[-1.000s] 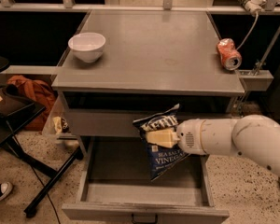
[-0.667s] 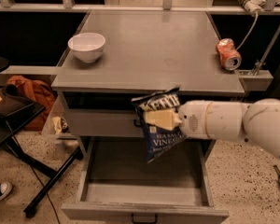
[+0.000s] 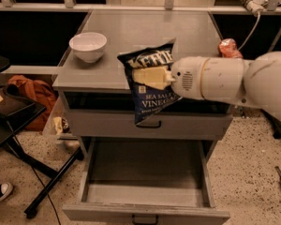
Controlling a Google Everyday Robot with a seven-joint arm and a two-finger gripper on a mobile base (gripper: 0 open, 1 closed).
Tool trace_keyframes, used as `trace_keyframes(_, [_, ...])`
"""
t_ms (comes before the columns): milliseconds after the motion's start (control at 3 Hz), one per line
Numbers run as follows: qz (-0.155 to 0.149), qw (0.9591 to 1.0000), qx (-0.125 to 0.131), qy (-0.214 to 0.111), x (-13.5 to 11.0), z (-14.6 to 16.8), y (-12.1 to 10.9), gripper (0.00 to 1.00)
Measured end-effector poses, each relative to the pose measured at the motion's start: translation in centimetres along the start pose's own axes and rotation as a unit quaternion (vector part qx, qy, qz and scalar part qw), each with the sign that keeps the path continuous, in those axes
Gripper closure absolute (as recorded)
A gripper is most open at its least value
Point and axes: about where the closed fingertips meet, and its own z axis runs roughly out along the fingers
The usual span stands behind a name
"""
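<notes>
My gripper [image 3: 141, 77] is shut on a dark blue bag of sea salt and vinegar chips [image 3: 152, 95]. The bag hangs in the air in front of the grey cabinet's top front edge [image 3: 84, 84], above the pulled-out lower drawer [image 3: 145, 193]. The cream fingers [image 3: 152, 77] pinch the bag across its upper half, and my white arm [image 3: 225, 83] reaches in from the right. The bag's top corner stands higher than the cabinet top.
A white bowl [image 3: 88, 46] sits on the cabinet top at the left. A red can [image 3: 230, 48] lies on its side at the right, partly hidden by my arm. The upper drawer [image 3: 107, 123] is closed. A black stand [image 3: 9, 121] and an orange bag [image 3: 30, 93] are at the left.
The gripper has lifted the chip bag from just above the open drawer up to the level of the cabinet top. The arm rose with it.
</notes>
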Motion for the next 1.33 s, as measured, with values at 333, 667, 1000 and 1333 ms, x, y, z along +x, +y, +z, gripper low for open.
trace_keyframes(333, [-0.011,0.9997,0.007,-0.019,-4.3,1.7,0.0,1.0])
trace_keyframes(667, [-0.016,0.9991,0.027,-0.03,-8.4,3.9,-1.2,1.0])
trace_keyframes(1000, [-0.011,0.9982,0.051,-0.028,-11.3,6.3,-3.2,0.81])
trace_keyframes(1333, [-0.001,0.9973,0.072,-0.013,-12.7,8.7,-5.3,0.58])
